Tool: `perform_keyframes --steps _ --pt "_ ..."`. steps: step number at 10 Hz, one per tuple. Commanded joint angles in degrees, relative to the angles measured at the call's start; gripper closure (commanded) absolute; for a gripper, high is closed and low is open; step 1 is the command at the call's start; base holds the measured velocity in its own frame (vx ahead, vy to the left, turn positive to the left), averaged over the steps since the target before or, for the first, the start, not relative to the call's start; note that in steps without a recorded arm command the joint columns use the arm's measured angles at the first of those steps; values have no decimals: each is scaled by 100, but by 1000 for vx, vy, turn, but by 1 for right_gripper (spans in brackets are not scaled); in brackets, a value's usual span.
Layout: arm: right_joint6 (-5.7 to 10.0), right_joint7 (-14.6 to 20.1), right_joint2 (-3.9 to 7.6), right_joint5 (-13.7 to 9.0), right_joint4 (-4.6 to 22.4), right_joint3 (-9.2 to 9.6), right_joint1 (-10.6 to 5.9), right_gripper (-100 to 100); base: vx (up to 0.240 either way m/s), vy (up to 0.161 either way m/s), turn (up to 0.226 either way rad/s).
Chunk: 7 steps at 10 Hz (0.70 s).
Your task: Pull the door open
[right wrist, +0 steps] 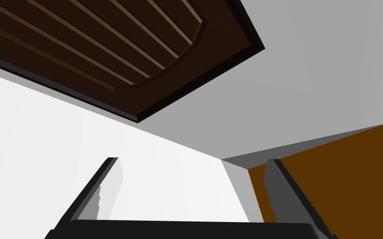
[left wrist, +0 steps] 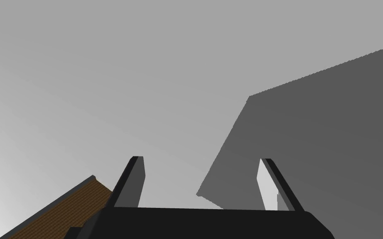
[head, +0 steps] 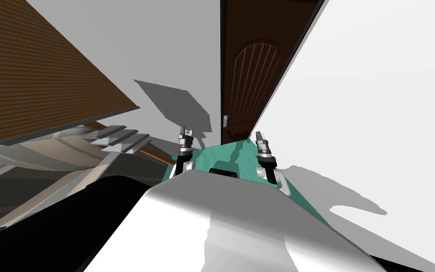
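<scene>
Ahead, the door handle (head: pixel 225 122) is shown beyond the released left gripper (head: pixel 183 131) and right gripper (head: pixel 258 136), nearer the latter.

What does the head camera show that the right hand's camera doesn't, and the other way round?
Head view's own: the left gripper, the teal floor, grey steps and a small pale fitting on the edge of the dark brown door. Right wrist view's own: an orange-brown surface past the right gripper, which stands open. Shared: that door with its ribbed arched panel, the white wall beside it, and the right gripper.
</scene>
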<state>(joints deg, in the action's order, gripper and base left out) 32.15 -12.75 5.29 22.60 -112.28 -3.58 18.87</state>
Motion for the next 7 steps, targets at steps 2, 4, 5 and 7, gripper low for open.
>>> perform_keyframes --steps 2,4,5,7 --pt "74 -70 13 282 235 -16 -126 -100 97 31 -59" --pt "128 -120 22 501 429 -34 -237 -100 99 39 -59" --pt "156 -145 26 611 526 -43 -292 -100 95 25 -53" --pt "210 -196 35 830 721 -61 -404 -100 98 34 -60"
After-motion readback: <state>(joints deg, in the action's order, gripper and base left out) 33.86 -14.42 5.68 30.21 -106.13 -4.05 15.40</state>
